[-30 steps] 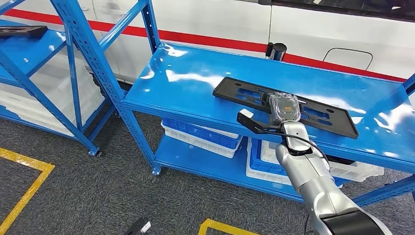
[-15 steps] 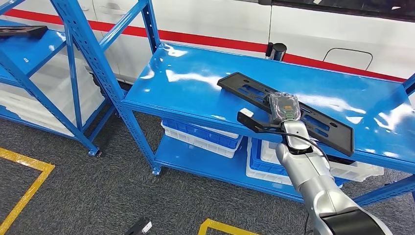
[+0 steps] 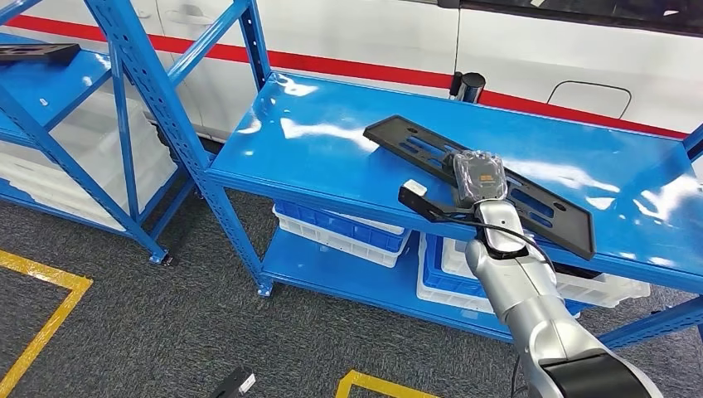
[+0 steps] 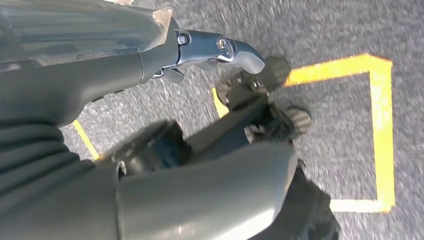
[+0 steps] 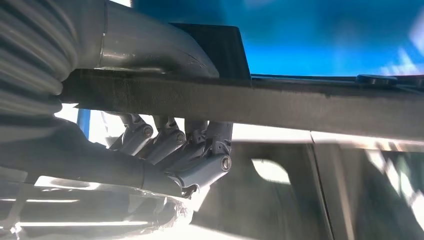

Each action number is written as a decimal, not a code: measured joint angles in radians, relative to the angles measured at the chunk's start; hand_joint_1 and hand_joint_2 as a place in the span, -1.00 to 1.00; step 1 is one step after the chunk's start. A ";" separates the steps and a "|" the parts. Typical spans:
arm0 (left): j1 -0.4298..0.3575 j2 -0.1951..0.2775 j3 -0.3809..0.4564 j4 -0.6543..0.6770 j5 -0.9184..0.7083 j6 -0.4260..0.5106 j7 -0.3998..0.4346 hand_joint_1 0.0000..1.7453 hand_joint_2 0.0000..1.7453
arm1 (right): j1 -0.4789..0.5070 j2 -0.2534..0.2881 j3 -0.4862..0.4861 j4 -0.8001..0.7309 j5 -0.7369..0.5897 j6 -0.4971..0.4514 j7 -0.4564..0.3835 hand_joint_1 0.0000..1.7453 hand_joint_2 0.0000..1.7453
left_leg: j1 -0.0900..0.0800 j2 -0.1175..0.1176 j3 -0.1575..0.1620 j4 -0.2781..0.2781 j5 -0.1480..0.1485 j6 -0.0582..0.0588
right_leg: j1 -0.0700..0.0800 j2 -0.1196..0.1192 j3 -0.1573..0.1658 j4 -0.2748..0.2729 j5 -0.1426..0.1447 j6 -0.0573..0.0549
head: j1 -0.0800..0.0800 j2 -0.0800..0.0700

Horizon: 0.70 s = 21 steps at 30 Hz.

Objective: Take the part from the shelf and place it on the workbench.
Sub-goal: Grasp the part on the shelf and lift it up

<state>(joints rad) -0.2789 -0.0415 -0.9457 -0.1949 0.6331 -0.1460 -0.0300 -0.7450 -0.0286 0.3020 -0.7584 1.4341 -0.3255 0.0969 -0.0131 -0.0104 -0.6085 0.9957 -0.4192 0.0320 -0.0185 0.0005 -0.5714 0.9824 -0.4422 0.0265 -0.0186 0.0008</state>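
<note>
The right arm (image 3: 530, 307) reached forward and up from the lower right, silver and bent slightly at the wrist. The right robot hand (image 3: 479, 179), wrapped in clear film, gripped the long black part (image 3: 414, 149); in the right wrist view its thumb lay on one face and its fingers (image 5: 200, 145) curled against the other. The left robot hand (image 4: 150, 65) hung toward the floor, holding nothing.

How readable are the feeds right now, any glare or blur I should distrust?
Head view: sharp; white glare patches on the blue shelf, but the black part and right hand read clearly. Right wrist view: backlit, with blown-out white behind the fingers; the part's edge is a soft dark band. Left wrist view: motion-blurred carpet and yellow floor tape.
</note>
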 joint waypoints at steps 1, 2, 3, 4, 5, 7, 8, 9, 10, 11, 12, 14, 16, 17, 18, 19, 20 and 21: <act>0.002 0.000 0.001 0.000 -0.001 0.013 -0.011 -1.00 1.00 | 0.007 0.002 0.000 -0.023 0.000 -0.031 -0.012 1.00 1.00 | 0.000 0.000 0.000 0.000 0.000 0.000 | 0.000 0.000 0.000 0.000 0.000 0.000 | 0.000 0.000; 0.005 0.000 0.002 0.000 -0.003 0.023 -0.026 -1.00 1.00 | 0.017 0.003 0.001 -0.054 0.001 -0.055 -0.023 1.00 1.00 | 0.000 0.000 0.000 0.000 0.000 0.000 | 0.000 0.000 0.000 0.000 0.000 0.000 | 0.000 0.000; 0.008 0.000 0.003 0.000 -0.004 0.030 -0.038 -1.00 1.00 | 0.028 0.004 0.001 -0.089 0.003 -0.073 -0.032 1.00 1.00 | 0.000 0.000 0.000 0.000 0.000 0.000 | 0.000 0.000 0.000 0.000 0.000 0.000 | 0.000 0.000; 0.011 0.000 0.003 0.000 -0.005 0.033 -0.042 -1.00 1.00 | 0.040 0.004 0.002 -0.128 0.004 -0.085 -0.040 1.00 1.00 | 0.000 0.000 0.000 0.000 0.000 0.000 | 0.000 0.000 0.000 0.000 0.000 0.000 | 0.000 0.000; 0.013 0.000 0.004 0.000 -0.007 0.033 -0.037 -1.00 1.00 | 0.051 0.004 0.003 -0.165 0.004 -0.092 -0.047 1.00 1.00 | 0.000 0.000 0.000 0.000 0.000 0.000 | 0.000 0.000 -0.001 0.000 0.000 0.000 | 0.000 0.000; 0.013 0.000 0.005 0.000 -0.009 0.032 -0.015 -1.00 1.00 | 0.065 0.003 0.005 -0.231 0.001 -0.099 -0.057 1.00 1.00 | 0.000 0.000 -0.001 0.000 0.000 0.000 | 0.000 0.000 -0.001 0.000 0.000 0.000 | 0.000 0.000; 0.012 0.000 0.005 0.000 -0.009 0.031 -0.007 -1.00 1.00 | 0.068 0.003 0.006 -0.257 -0.001 -0.099 -0.059 1.00 1.00 | 0.000 0.000 -0.001 0.000 0.000 0.000 | 0.000 0.000 -0.002 0.000 0.000 0.000 | 0.000 0.000; 0.010 0.000 0.006 0.000 -0.009 0.031 -0.002 -1.00 1.00 | 0.070 0.002 0.007 -0.279 -0.002 -0.098 -0.060 1.00 1.00 | 0.000 0.000 -0.001 0.000 0.000 0.000 | 0.000 0.000 -0.001 0.000 0.000 0.000 | 0.000 0.000; 0.009 0.000 0.006 0.000 -0.009 0.031 0.001 -1.00 1.00 | 0.071 0.002 0.008 -0.296 -0.004 -0.098 -0.060 1.00 1.00 | 0.000 0.000 -0.001 0.000 0.000 0.000 | 0.000 0.000 -0.001 0.000 0.000 0.000 | 0.000 0.000; 0.008 0.000 0.006 0.000 -0.009 0.031 0.002 -1.00 1.00 | 0.074 0.001 0.008 -0.310 -0.005 -0.098 -0.060 1.00 1.00 | 0.000 0.000 -0.001 0.000 0.000 0.000 | 0.000 0.000 -0.001 0.000 0.000 0.000 | 0.000 0.000; 0.007 0.000 0.006 0.000 -0.009 0.031 0.003 -1.00 1.00 | 0.076 0.000 0.008 -0.320 -0.006 -0.098 -0.060 1.00 1.00 | 0.000 0.000 -0.001 0.000 0.000 0.000 | 0.000 0.000 -0.001 0.000 0.000 0.000 | 0.000 0.000; 0.007 0.000 0.006 0.000 -0.009 0.031 0.003 -1.00 1.00 | 0.081 -0.001 0.009 -0.336 -0.007 -0.098 -0.060 1.00 1.00 | 0.000 0.000 -0.001 0.000 0.000 0.000 | 0.000 0.000 -0.001 0.000 0.000 0.000 | 0.000 0.000; 0.006 0.000 0.006 0.000 -0.009 0.031 0.002 -1.00 1.00 | 0.084 -0.002 0.009 -0.346 -0.008 -0.098 -0.061 1.00 1.00 | 0.000 0.000 -0.001 0.000 0.000 0.000 | 0.000 0.000 -0.001 0.000 0.000 0.000 | 0.000 0.000; 0.007 0.000 0.006 0.000 -0.009 0.031 0.001 -1.00 1.00 | 0.085 -0.002 0.009 -0.350 -0.008 -0.098 -0.062 1.00 1.00 | 0.000 0.000 -0.001 0.000 0.000 0.001 | 0.000 0.000 -0.001 0.000 0.000 0.000 | 0.000 0.000; 0.007 0.000 0.006 0.000 -0.009 0.032 -0.006 -1.00 1.00 | 0.086 -0.002 0.009 -0.353 -0.009 -0.099 -0.063 1.00 1.00 | 0.000 0.000 -0.001 0.000 0.000 0.001 | 0.000 0.000 -0.001 0.000 0.000 0.000 | 0.000 0.000; 0.009 0.000 0.006 0.000 -0.011 0.036 -0.021 -1.00 1.00 | 0.088 -0.003 0.009 -0.359 -0.011 -0.103 -0.068 1.00 1.00 | 0.000 0.000 -0.001 0.000 0.000 0.001 | 0.000 0.000 -0.001 0.000 0.000 0.000 | 0.000 0.000; 0.012 0.000 0.006 0.000 -0.012 0.041 -0.042 -1.00 1.00 | 0.095 -0.004 0.009 -0.369 -0.013 -0.112 -0.073 1.00 1.00 | 0.000 0.000 -0.001 0.000 0.000 0.001 | 0.000 0.000 -0.001 0.000 0.000 0.000 | 0.000 0.000; 0.018 0.000 0.006 0.000 -0.014 0.047 -0.066 -1.00 1.00 | 0.105 -0.006 0.010 -0.384 -0.017 -0.125 -0.081 1.00 1.00 | 0.000 0.000 -0.001 0.000 0.000 0.000 | 0.000 0.000 -0.001 0.000 0.000 0.000 | 0.000 0.000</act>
<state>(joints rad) -0.2609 -0.0411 -0.9393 -0.1949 0.6189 -0.0989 -0.0964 -0.6404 -0.0349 0.3120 -1.1423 1.4175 -0.4504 0.0163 -0.0130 -0.0105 -0.6091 0.9957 -0.4189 0.0325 -0.0185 0.0005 -0.5722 0.9824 -0.4419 0.0269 -0.0185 0.0008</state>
